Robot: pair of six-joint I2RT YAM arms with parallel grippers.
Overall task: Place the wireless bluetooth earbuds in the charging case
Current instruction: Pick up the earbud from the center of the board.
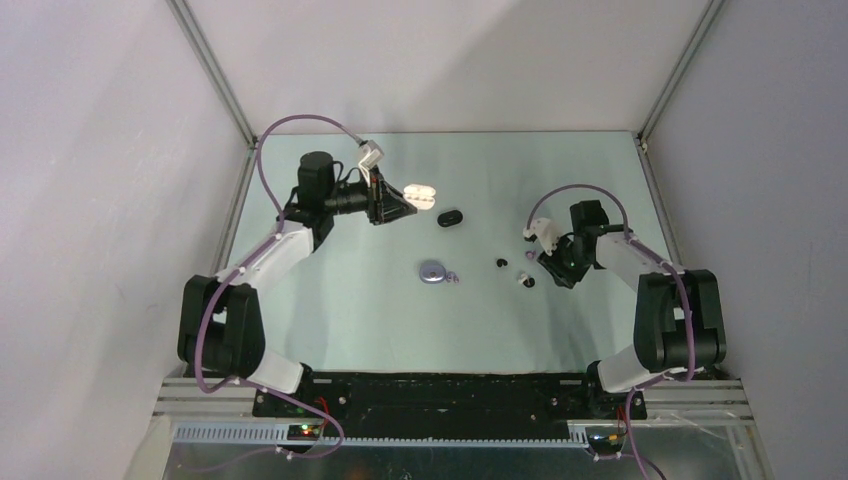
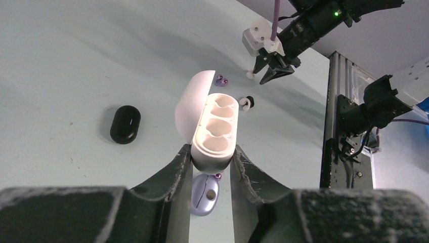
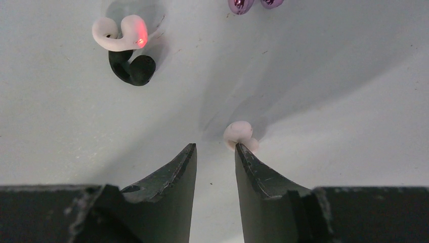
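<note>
My left gripper (image 2: 211, 152) is shut on a white charging case (image 2: 215, 129), held above the table with its lid open and both wells showing bare. In the top view this case (image 1: 421, 195) sits near the middle. My right gripper (image 3: 215, 147) is open low over the table, with nothing between its fingers. A white earbud (image 3: 239, 134) lies against the tip of its right finger, outside the gap. Farther off, another white earbud (image 3: 120, 34) rests against a black earbud (image 3: 134, 70). One lavender earbud lies at the top edge.
A shut black case (image 1: 451, 217) lies near the held case. A shut lavender case (image 1: 433, 272) lies mid-table with a small lavender bud (image 2: 218, 175) beside it. Metal frame rails run along the table's sides.
</note>
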